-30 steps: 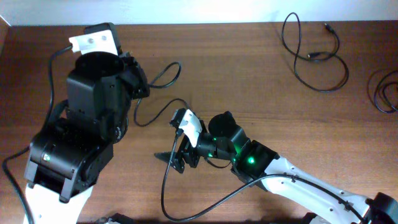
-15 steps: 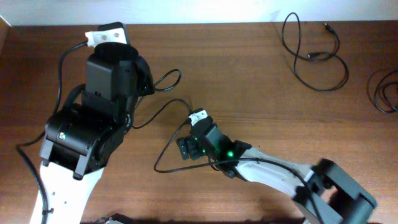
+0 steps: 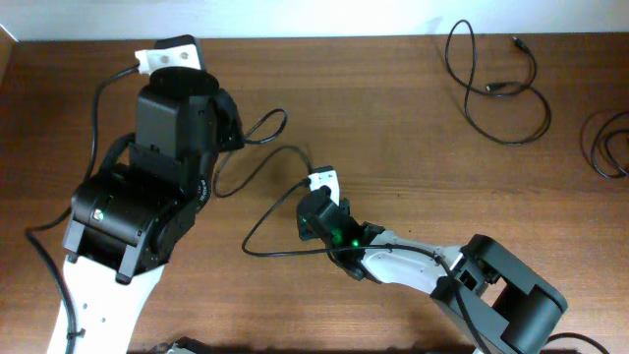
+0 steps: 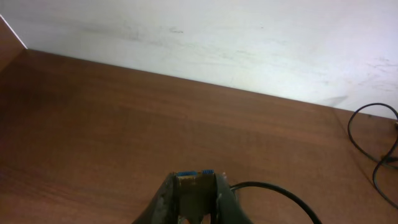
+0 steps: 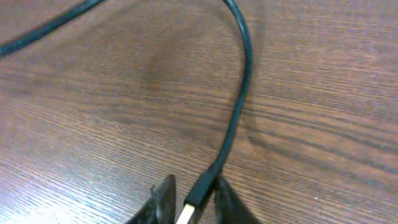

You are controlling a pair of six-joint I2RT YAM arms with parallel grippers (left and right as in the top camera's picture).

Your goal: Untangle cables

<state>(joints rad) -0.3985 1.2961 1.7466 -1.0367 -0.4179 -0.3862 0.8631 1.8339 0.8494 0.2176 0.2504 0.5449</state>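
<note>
Right claw point(image 5: 191, 200) nipped on pale plug end of thin black cable point(image 5: 247, 74); left claw point(image 4: 194, 182) likewise pinched on cable, loose curves

Black cable point(image 5: 239, 106) on brown wood-grain table point(image 5: 323, 93)

At the bottom edge, the gripper point(image 5: 194, 204) has its two dark fingers point(image 5: 163, 198) closed on the pale-tipped plug point(image 5: 198, 190) of a black cable point(image 5: 244, 87). From the fingertips the cable runs ahead across the wooden table point(image 5: 323, 143), then arcs left and exits at the upper left.
</note>
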